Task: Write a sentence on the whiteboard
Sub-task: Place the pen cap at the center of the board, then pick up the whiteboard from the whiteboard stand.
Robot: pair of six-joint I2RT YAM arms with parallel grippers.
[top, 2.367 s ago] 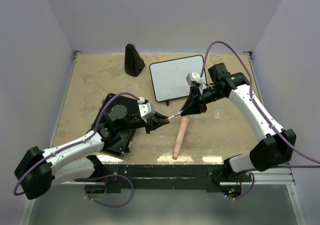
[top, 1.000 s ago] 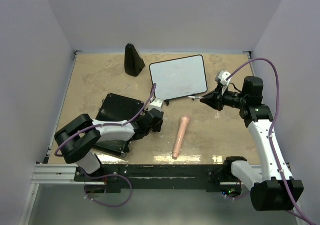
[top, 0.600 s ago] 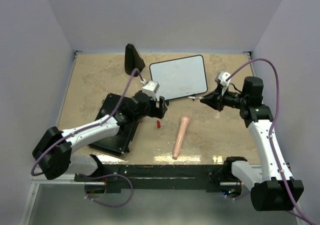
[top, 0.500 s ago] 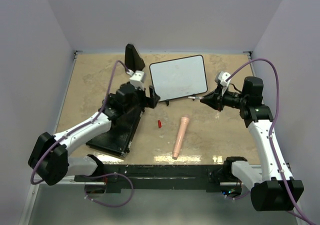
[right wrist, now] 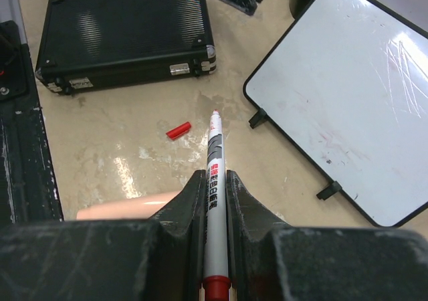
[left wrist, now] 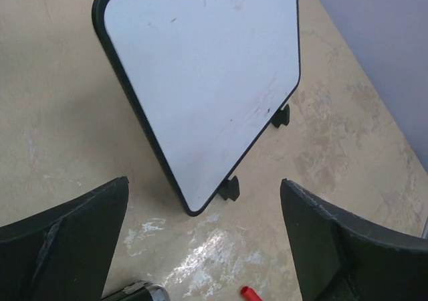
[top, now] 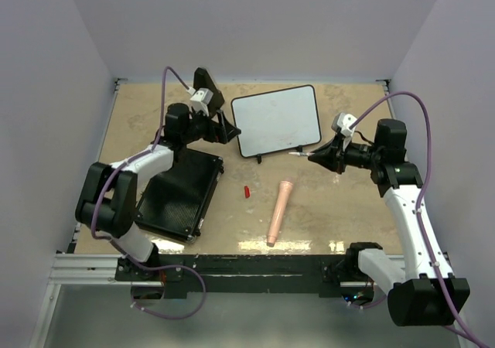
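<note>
The tan, mottled counter (top: 348, 209) carries a whiteboard (top: 276, 120) propped on its stand legs at the far middle, with a black cone (top: 204, 80) just to its left. A black ribbed case (top: 179, 201) lies flat at the near left, a small red cap (top: 246, 192) to its right, and a peach tapered stick (top: 280, 211) beyond that.

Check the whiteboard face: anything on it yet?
No writing: the whiteboard shows only faint smudges and scratches, with nothing lying on it. The marker in the right hand is clear of it. Anything beneath it is hidden.
</note>
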